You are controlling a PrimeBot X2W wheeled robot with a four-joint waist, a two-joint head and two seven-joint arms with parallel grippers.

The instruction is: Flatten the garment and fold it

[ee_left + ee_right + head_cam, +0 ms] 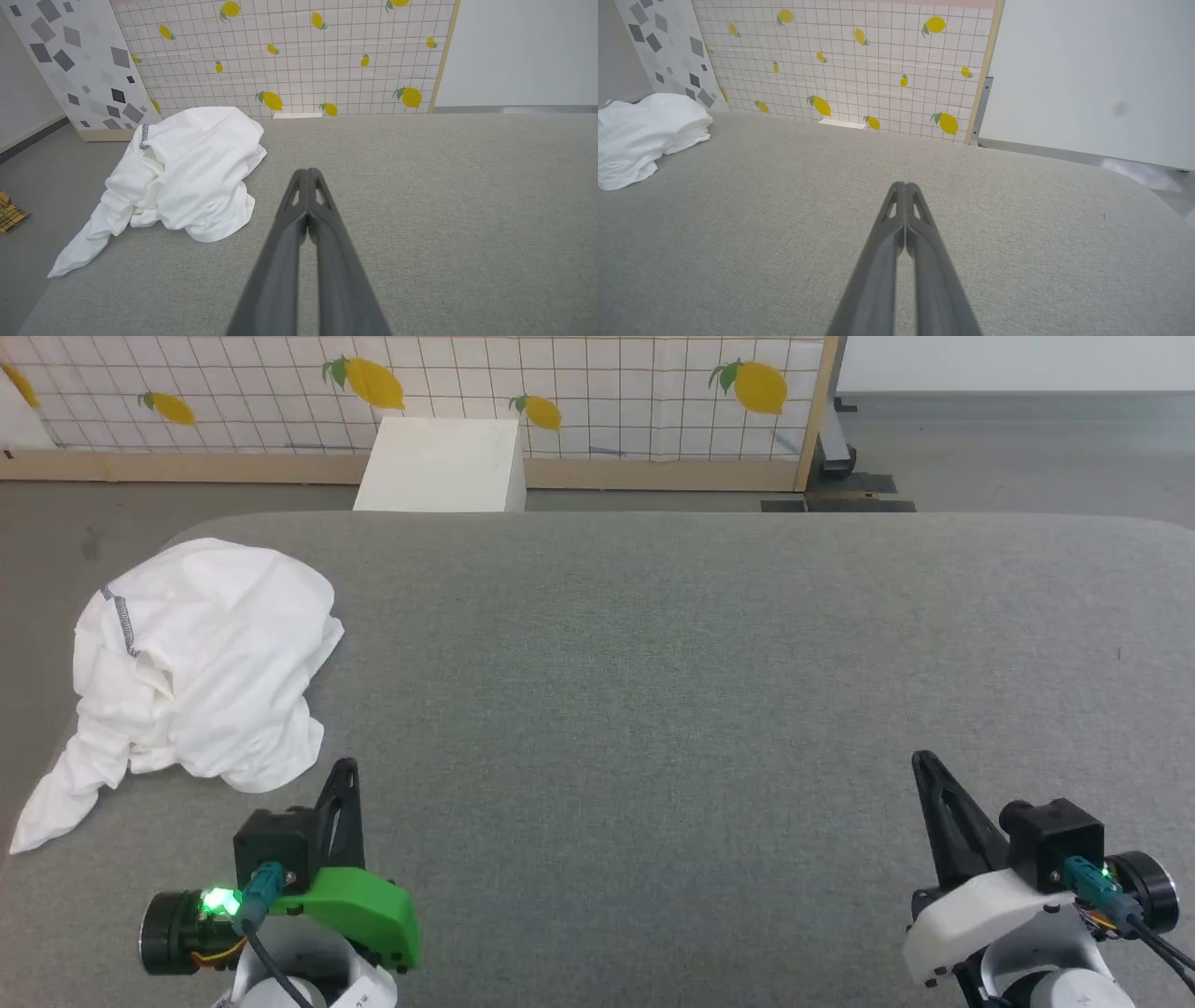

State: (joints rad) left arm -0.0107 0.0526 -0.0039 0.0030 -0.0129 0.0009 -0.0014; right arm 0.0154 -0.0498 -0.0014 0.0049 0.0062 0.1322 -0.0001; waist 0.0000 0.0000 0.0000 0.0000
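Nearest the camera, left gripper (346, 767) sat at the lower left over the grey padded table (653, 663), fingers pressed together tip to tip, nothing between them; the left wrist view confirmed it, tips (307, 171) meeting over bare fabric. Right gripper (922, 758) at the lower right was the same: fingers fully together and empty, also seen in the right wrist view (905, 184). Both were well apart from each other. The garment (205, 663) lay just ahead and to the left of the left gripper, not touching it: a crumpled white heap at the table's left edge, unflattened and unfolded. A short line of dark zigzag stitching (121, 621) showed on its upper left. One limp strip of it (56, 798) trailed toward the near-left table edge. The garment was well apart from the right gripper, at the far left in that wrist view (640, 130). The middle and right of the table were plain grey fabric. Past the far table edge stood a white box (439, 462) on the floor, against a tiled panel with lemon prints (597, 383) in a wooden frame. Left of that was a panel with grey speckles (70, 60), and a bit of yellow checked material (9, 217) lay on the floor; couldn't tell what it was.
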